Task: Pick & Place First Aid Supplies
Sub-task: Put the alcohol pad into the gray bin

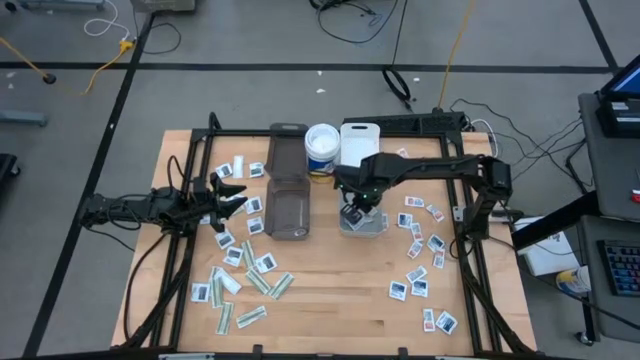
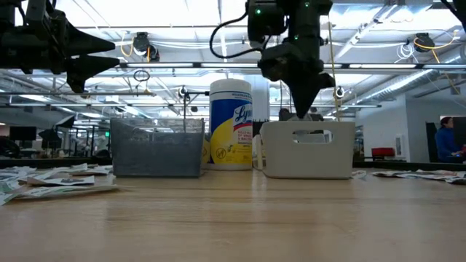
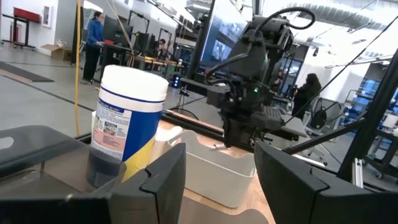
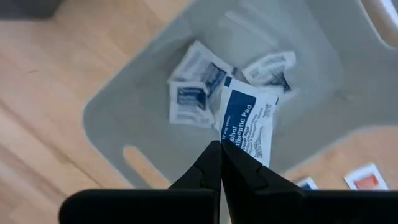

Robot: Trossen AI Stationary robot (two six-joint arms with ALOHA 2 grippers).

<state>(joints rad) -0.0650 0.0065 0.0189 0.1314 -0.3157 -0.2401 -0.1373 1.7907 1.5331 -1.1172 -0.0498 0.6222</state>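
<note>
My right gripper [image 4: 221,152] hangs over the pale bin [image 1: 368,226], pointing down and shut on a white first aid packet with blue print [image 4: 247,124]. Several more packets [image 4: 189,93] lie on the bin's floor. Other first aid supplies are scattered on the table at the left [image 1: 240,265] and at the right [image 1: 420,250]. My left gripper [image 1: 232,193] stays at the table's left, level and open, with nothing between its fingers [image 3: 163,180]. My right gripper pinches the white packet by one end [image 4: 231,142] between its two fingertips, coming from above and pointing down. The packet hangs below the fingers, lifted clear, over the inside of the pale bin [image 4: 112,118].
A smoky bin [image 1: 288,200] stands left of the pale bin. A wipes canister [image 1: 322,148] and a white container [image 1: 360,140] stand at the far side. A black frame [image 1: 190,250] borders the wooden table [image 1: 330,290].
</note>
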